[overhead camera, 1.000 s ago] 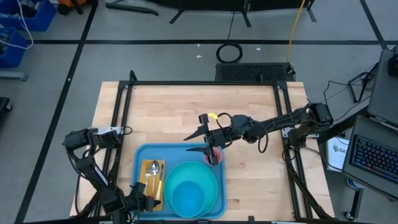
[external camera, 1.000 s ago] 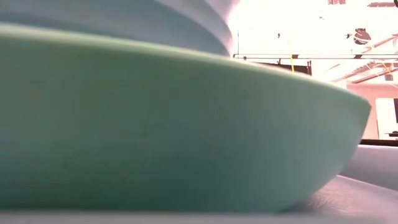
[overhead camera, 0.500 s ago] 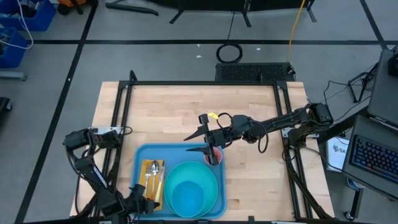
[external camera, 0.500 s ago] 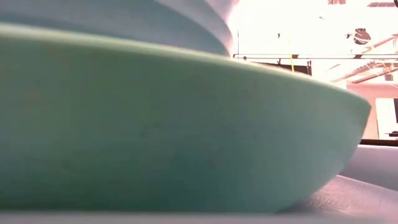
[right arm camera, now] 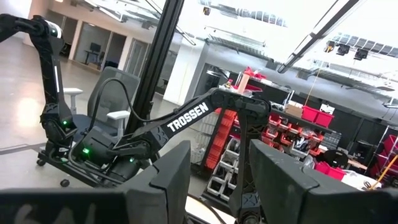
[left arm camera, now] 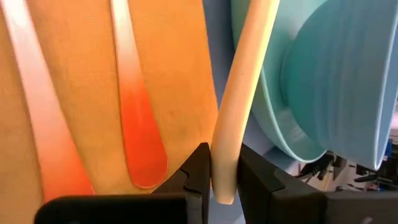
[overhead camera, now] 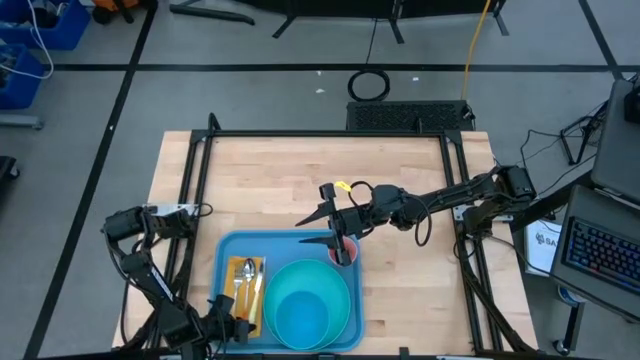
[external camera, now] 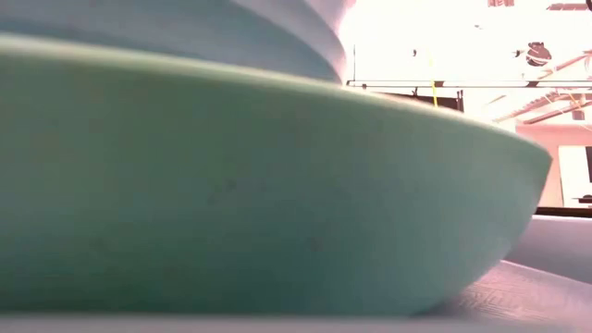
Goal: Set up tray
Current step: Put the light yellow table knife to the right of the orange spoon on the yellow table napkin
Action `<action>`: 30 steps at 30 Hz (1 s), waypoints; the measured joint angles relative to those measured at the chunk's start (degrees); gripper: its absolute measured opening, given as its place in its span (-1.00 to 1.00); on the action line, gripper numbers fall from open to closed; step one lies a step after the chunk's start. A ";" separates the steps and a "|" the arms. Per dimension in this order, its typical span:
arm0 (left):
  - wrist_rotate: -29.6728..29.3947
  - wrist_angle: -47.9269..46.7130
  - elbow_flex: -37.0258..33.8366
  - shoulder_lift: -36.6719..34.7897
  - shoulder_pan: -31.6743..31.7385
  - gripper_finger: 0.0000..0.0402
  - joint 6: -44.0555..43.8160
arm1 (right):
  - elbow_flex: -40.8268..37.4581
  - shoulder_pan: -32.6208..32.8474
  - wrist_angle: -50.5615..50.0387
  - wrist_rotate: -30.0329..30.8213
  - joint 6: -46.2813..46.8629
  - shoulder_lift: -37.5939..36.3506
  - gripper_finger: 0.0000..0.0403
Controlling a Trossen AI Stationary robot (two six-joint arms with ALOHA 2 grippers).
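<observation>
Tray nearly dressed: from my remote seat I look down on the blue tray [overhead camera: 226, 262] lying at the near edge of the worktop [overhead camera: 260, 180], a little left of centre, with most of its setting already in place. A turquoise bowl [overhead camera: 301, 312] sits inside a turquoise plate [overhead camera: 346, 287] on the right part of the tray, and an orange napkin [overhead camera: 233, 270] lies along the left part with cutlery [overhead camera: 247, 284] on it; I can tell from above that those are a fork and a spoon. My left gripper [left arm camera: 224, 180] is low at the tray's near left corner, its fingers pinched together on the end of a pale utensil handle [left arm camera: 239, 112] that runs between the napkin and the plate's rim; two more handles rest flat on the napkin beside it. My right gripper [overhead camera: 341, 243] reaches in over the tray's far right corner, jaws part open well above a small red cup [overhead camera: 347, 248] there; the fingers do not touch it, and the right wrist camera looks only into the room beyond. By my reading the plate, bowl and napkin are settled, and what remains is to lay this last utensil down beside the others, free it, leave the cup standing and draw both arms clear of the tray
</observation>
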 joint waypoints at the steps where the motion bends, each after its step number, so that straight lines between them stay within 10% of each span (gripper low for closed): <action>1: -0.22 -0.15 0.00 0.00 0.24 -0.73 -0.03 | 0.00 0.00 0.07 0.00 0.02 0.00 -0.23; 11: -1.30 -1.25 -0.02 0.00 1.30 -0.73 -0.03 | 0.09 -1.06 -5.13 -0.20 7.70 -1.39 -0.23; 24: -1.43 -1.46 -0.02 0.00 1.11 -0.73 -0.18 | 0.66 -10.34 -42.35 -0.54 10.42 -7.34 -0.33; 30: -2.14 -2.98 -0.04 0.02 1.15 -0.73 -0.16 | 0.37 -13.70 -45.71 -20.14 13.18 -6.95 -0.44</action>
